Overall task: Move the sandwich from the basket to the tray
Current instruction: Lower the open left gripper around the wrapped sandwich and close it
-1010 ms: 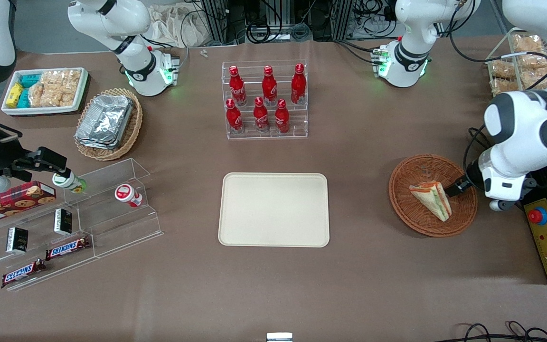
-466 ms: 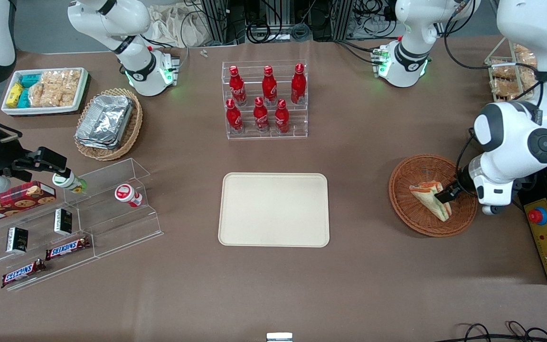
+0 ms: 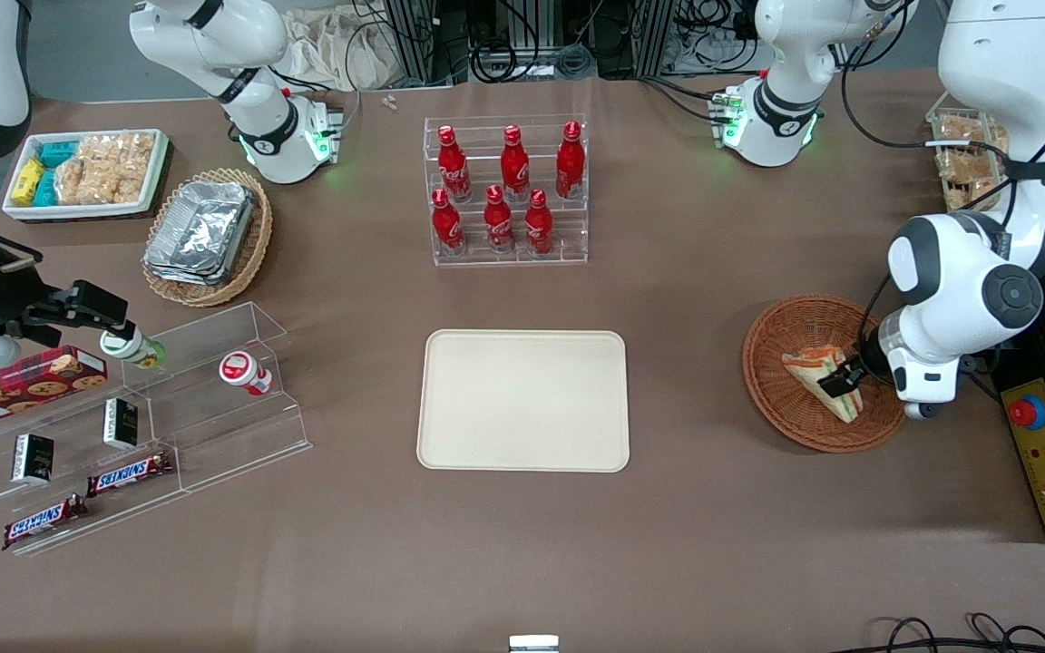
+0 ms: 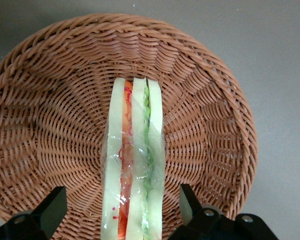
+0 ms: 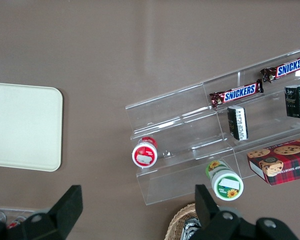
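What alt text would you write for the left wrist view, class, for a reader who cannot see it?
The open gripper straddles a film-wrapped sandwich standing on edge in a round wicker basket, one finger on each side, not touching it.

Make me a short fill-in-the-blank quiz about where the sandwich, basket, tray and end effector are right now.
1. The sandwich lies in the ____, a round reddish-brown wicker one.
2. The end effector has its fingers ____, one on each side of the sandwich.
3. The cream tray has ____ on it.
4. The rack nearest the tray holds six red ____.

Missing words: basket; open; nothing; bottles
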Tool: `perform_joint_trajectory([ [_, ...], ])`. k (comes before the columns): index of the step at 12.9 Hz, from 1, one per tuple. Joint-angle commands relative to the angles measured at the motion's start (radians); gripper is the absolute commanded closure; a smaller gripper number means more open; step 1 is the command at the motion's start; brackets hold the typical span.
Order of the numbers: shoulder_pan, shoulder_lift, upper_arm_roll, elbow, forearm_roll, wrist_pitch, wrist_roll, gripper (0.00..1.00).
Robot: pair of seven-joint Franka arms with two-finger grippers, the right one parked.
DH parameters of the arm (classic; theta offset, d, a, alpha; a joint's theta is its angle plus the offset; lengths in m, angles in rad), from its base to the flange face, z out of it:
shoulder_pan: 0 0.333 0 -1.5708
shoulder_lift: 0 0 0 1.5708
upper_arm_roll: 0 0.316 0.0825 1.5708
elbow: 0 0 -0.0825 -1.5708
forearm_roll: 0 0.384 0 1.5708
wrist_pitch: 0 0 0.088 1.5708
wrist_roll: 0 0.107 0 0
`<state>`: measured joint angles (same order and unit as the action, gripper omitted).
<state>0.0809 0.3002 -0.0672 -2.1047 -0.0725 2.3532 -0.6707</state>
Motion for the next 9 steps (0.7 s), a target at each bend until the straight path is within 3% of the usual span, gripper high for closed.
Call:
perform_joint_trajectory([
  [1,-0.004,0.011,0.000,-0.012,-0.012,0.037,-0.017,0.01],
  [7,-0.004,0.042,0.000,-0.041,-0.013,0.119,-0.018,0.01],
  [8,-0.004,0.042,0.000,-0.047,-0.013,0.127,-0.018,0.11],
  [9,-0.004,0.040,0.000,-0.047,-0.013,0.127,-0.017,0.50],
])
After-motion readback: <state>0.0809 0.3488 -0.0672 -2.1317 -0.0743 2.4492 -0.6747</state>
